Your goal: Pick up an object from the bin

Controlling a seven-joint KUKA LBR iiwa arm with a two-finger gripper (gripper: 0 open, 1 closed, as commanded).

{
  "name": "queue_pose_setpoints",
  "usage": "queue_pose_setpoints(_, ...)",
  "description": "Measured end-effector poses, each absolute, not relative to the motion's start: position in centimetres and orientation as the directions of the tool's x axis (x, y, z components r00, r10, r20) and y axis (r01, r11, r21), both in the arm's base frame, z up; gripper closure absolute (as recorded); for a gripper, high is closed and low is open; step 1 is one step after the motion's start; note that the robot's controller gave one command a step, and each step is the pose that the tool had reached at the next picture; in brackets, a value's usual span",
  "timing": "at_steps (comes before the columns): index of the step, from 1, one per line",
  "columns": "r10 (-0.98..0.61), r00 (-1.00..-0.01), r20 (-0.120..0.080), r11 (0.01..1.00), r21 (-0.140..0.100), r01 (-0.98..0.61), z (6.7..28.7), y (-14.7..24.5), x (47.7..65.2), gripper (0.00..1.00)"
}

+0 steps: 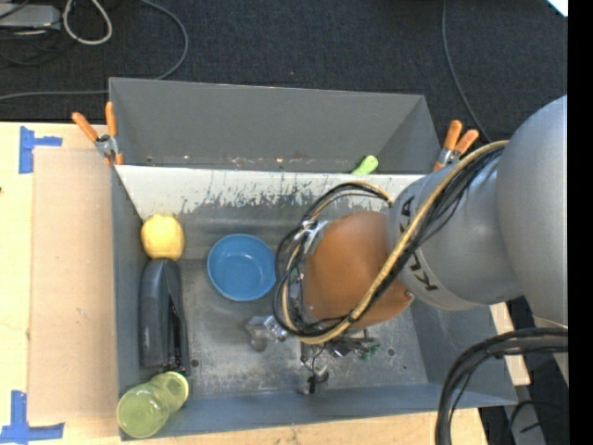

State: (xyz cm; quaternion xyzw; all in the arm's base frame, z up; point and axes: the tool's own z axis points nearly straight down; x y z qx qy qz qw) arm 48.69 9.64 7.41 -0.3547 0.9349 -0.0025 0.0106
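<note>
Where the orange wrist cover [347, 267] hangs low in the bin [269, 146], the gripper [295, 350] juts out beneath it, seemingly over bare floor; whether it is open, closed or holding anything I cannot tell. Just up-left of it sits a blue bowl [242, 266]; farther left lie a dark oblong thing [159, 313] and a yellow ball [162, 236]

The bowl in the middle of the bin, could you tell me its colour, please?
The bowl is blue, clearest in the camera view.
</note>
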Motion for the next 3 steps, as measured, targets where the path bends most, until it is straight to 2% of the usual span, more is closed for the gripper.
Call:
queue_pose_setpoints(1,-0.524,-0.851,-0.032,0.851,-0.015,-0.524,7.4,9.9,48.0,0.0)
queue_pose_setpoints(2,-0.675,-0.737,-0.03,0.738,-0.021,-0.675,7.3,8.5,49.8,1.0)
queue_pose_setpoints(3,-0.675,-0.737,-0.03,0.738,-0.021,-0.674,7.3,8.5,49.8,1.0)
